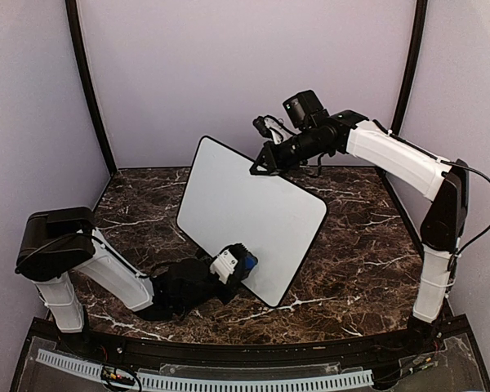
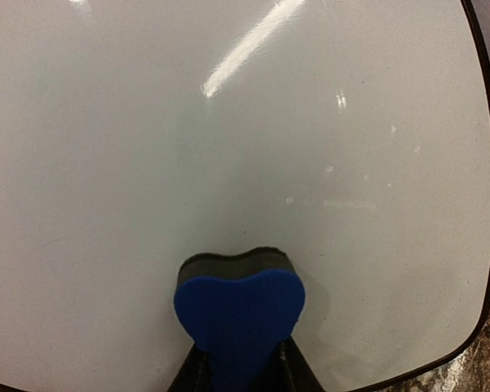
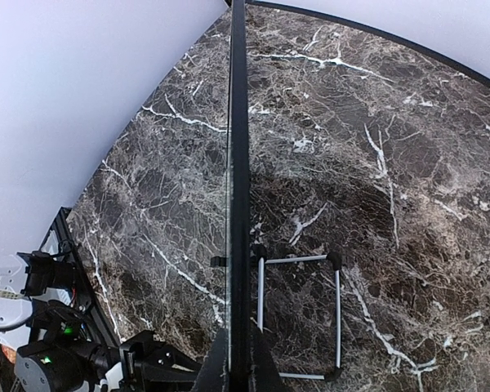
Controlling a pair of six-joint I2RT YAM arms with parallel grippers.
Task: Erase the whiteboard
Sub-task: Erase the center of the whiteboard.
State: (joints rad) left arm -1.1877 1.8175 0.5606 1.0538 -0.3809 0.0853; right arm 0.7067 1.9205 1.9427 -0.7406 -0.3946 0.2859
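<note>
Top external view is showing the whiteboard (image 1: 253, 212) standing tilted over the marble worktop (image 1: 359, 261), between the two arms. The right claw (image 1: 259, 169) is gripping its upper edge, with the fingers closed on the thin black rim. The left claw (image 1: 238, 268) is closed around a blue eraser (image 1: 247, 261) and is pressing it against the lower part of the white face, near the bottom corner.

My left arm (image 1: 106, 273) lay low across the table, elbow folded, with my left gripper (image 1: 237, 266) clamped on the blue eraser (image 2: 238, 314). My right arm (image 1: 400, 159) arched high and leftward, my right gripper (image 1: 259, 167) pinching the whiteboard (image 1: 245, 214) by its upper edge.
</note>
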